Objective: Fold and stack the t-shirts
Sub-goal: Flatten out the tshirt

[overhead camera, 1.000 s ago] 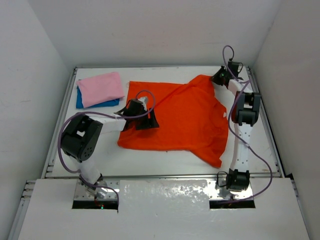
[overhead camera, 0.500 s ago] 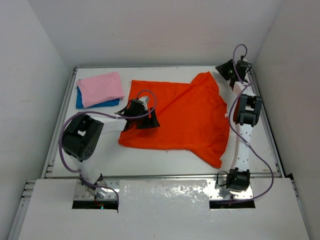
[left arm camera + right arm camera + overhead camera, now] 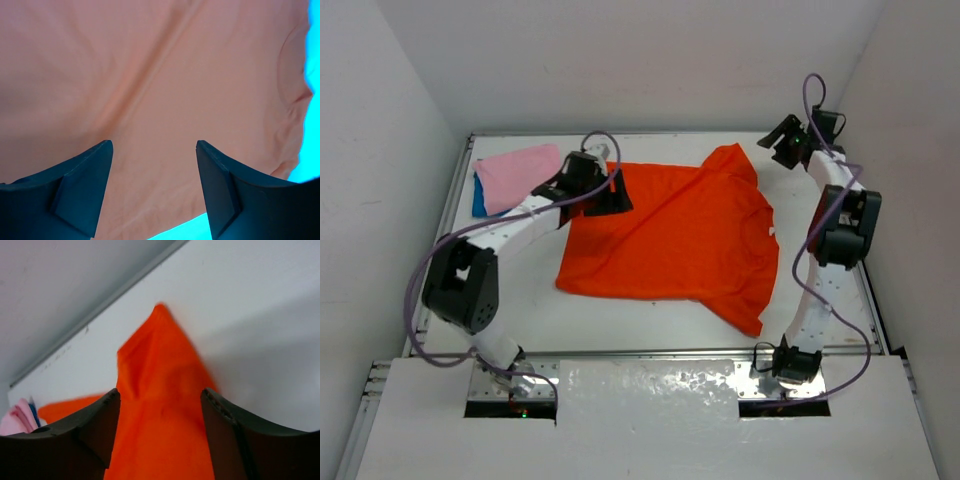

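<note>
My left gripper (image 3: 607,192) hovers over the far left corner of the orange shirt (image 3: 680,245), its fingers apart and nothing held between them. In the left wrist view smooth cloth and a strip of bare counter show below the gap, and I cannot tell whether the fingertips touch it. My right gripper (image 3: 785,140) stands open too, raised near the far right corner of the counter (image 3: 620,320), just beyond the shirt's pointed sleeve. In the right wrist view that orange tip sits in the gap between my two fingers but past them, touching neither. The orange shirt lies spread out, unfolded, across the middle of the counter, collar toward the right side. At the far left the pink shirt (image 3: 515,170) rests folded on top of the blue shirt (image 3: 478,205) — only a blue edge shows beneath it.
</note>
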Controlling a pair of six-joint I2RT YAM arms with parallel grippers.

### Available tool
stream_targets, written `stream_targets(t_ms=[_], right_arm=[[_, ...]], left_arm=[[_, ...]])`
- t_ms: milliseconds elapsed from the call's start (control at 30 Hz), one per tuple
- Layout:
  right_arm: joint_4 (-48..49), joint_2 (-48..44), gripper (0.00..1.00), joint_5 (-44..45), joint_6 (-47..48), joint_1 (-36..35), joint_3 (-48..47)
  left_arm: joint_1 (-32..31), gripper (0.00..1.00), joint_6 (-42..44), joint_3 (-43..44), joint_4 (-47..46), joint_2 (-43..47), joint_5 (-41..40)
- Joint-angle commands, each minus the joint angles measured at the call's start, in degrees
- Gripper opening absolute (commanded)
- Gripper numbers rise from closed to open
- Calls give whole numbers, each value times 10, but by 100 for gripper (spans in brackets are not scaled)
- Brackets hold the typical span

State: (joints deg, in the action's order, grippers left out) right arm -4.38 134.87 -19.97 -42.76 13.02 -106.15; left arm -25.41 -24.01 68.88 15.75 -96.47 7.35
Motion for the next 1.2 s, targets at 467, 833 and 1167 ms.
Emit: stream_targets(t_ms=[467, 833, 1167], right_arm=[[-450, -686, 33, 178, 124, -62, 566], [-595, -903, 46, 156, 179, -78, 705], [-577, -965, 49, 179, 111, -79, 814]], left_arm=[[94, 65, 71, -139, 155, 138, -45], [98, 60, 19, -236, 177, 229, -56], [118, 47, -40, -272, 177, 241, -90]])
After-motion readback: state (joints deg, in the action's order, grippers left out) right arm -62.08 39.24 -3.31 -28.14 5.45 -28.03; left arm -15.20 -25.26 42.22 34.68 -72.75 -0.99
